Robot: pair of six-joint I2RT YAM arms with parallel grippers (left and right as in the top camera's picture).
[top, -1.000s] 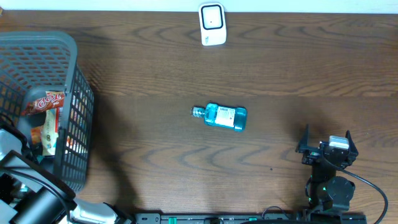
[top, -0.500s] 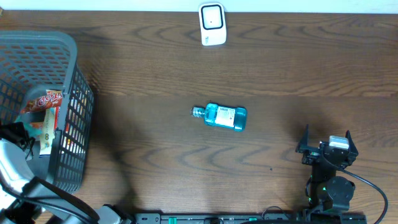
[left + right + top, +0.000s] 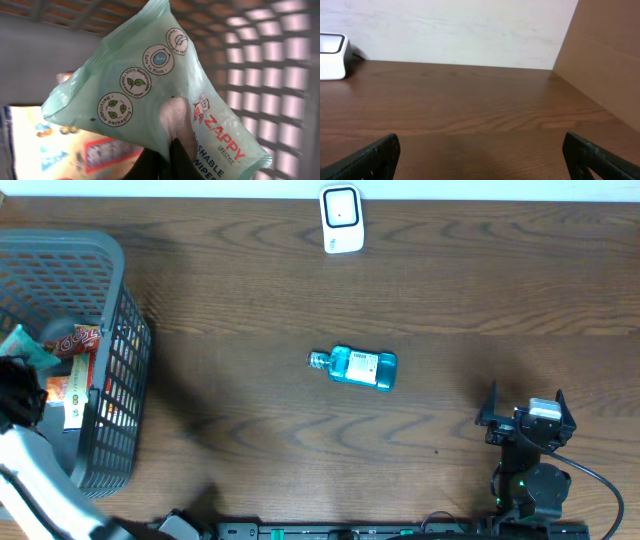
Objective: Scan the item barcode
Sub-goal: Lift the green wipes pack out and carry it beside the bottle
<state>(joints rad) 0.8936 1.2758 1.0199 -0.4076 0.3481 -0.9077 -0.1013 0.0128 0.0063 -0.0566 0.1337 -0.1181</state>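
Left claw, pinched tight on a green wipes pack. Way over at the left end of the counter, inside the rim of the grey basket when seen from above. Dark fingers clamped on the low edge of the pack, right by a white patch. Pack tilted, with one corner up high. Round leaf signs and red letters on its front. Grey basket bars all around behind it. Hard to tell whether the pack touches the things below.

Also in the basket: a red snack bag on the far side and a yellow and orange box just beside the claw.

Right claw, spread wide with nothing in it. High above the near right of the counter. Both black fingers pointing to the far side, with bare brown wood between them.

White scanner standing at the far edge of the counter, about in the middle. Well apart from both claws and from the pack. Just peeking in at the left edge of the right wrist view, by a white wall.

Blue bottle lying on its side in the middle of the counter, cap to the left, label up. Nearer than the scanner, well apart from the basket.
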